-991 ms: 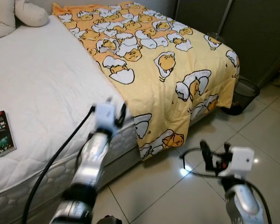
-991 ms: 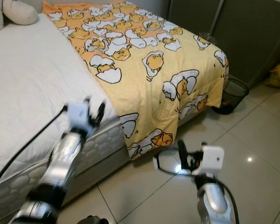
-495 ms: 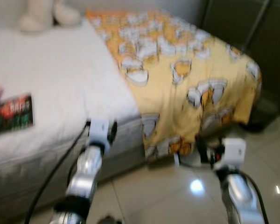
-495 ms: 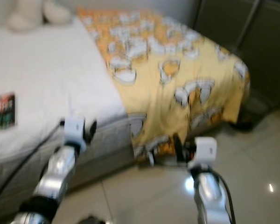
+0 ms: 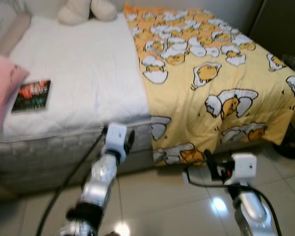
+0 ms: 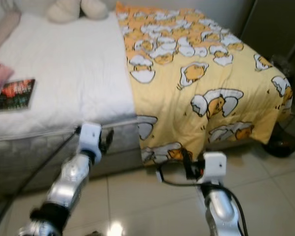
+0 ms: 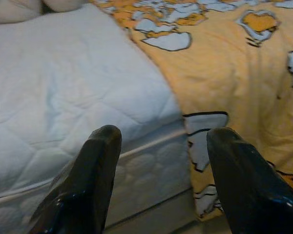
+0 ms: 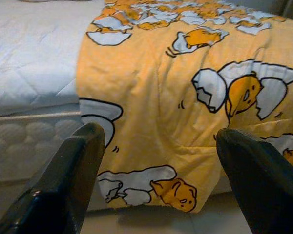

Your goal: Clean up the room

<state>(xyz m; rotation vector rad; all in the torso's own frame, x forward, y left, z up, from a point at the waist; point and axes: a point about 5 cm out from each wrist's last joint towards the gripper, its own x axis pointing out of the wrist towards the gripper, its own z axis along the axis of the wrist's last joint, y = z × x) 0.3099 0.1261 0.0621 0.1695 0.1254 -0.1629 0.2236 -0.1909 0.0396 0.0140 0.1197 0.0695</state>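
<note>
Standing by the white quilted bed (image 5: 83, 73), the robot has not tidied anything yet. The yellow egg-print blanket (image 5: 211, 83) covers one half and hangs down the side. A small dark book (image 5: 32, 95) lies on the mattress near a pink pillow (image 5: 2, 86). The left gripper (image 7: 158, 161) and right gripper (image 8: 158, 161) both hold their jaws wide open, holding nothing.

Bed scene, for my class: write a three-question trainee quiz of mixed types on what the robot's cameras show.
1. True or false: the yellow blanket hangs over the mattress edge toward the floor.
2. What lies flat on the mattress beside the pink pillow?
3. Both grippers are: A) open, holding nothing B) shut on the blanket.

Key: 1 true. 2 a book. 3 A: left gripper and right gripper both gape, facing the bed.
</note>
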